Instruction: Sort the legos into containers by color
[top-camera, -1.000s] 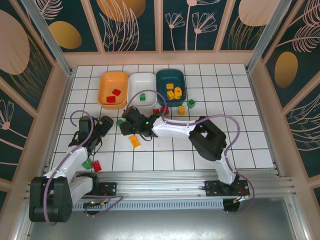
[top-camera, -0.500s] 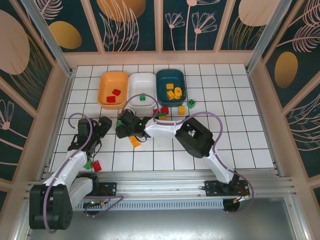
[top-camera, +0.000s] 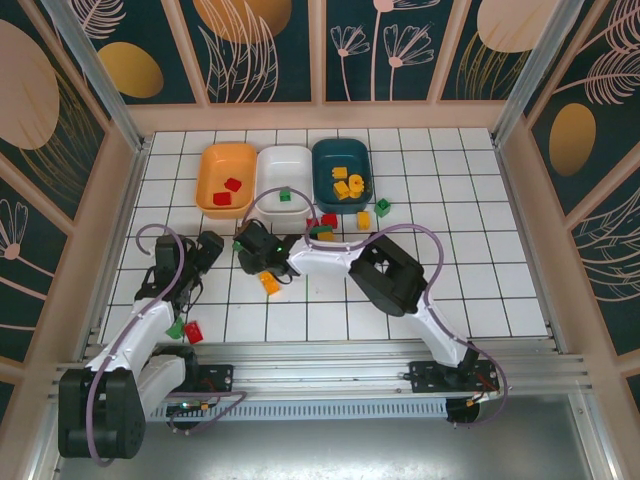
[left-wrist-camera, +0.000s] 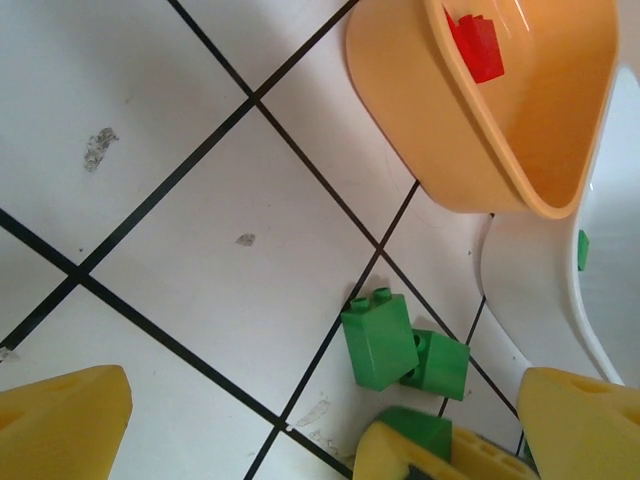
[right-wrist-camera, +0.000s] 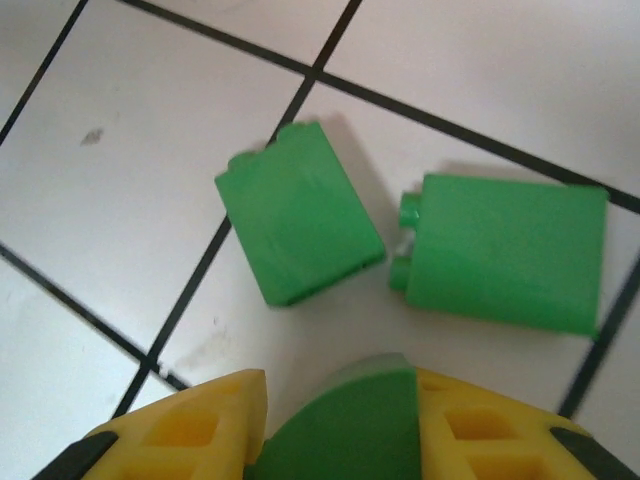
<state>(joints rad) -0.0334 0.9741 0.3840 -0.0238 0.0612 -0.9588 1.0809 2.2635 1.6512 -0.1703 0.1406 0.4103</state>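
Observation:
My right gripper (right-wrist-camera: 335, 425) is shut on a green lego (right-wrist-camera: 345, 430), low over the tiles and just in front of two more green legos (right-wrist-camera: 298, 226) (right-wrist-camera: 510, 252) lying side by side. From above, the right gripper (top-camera: 252, 248) sits left of centre, before the white tray (top-camera: 285, 162). Close to its left, my left gripper (top-camera: 205, 250) (left-wrist-camera: 322, 400) stands wide open with nothing in it, looking at the same two green legos (left-wrist-camera: 380, 338). The orange tray (top-camera: 214, 165) holds two red legos (top-camera: 233, 185). The teal tray (top-camera: 328, 155) holds several yellow ones (top-camera: 348, 185). One green lego (top-camera: 285, 195) lies in the white tray.
Loose on the tiles are an orange lego (top-camera: 269, 283), a green (top-camera: 176, 327) and a red (top-camera: 194, 331) lego near the left arm. A red and green cluster (top-camera: 322, 222), a yellow (top-camera: 363, 220) and a green (top-camera: 383, 207) lego lie before the teal tray. Wooden walls enclose the table.
The right gripper has shifted a little left and its fingers have come together on a green lego. The left arm has barely moved and stays open.

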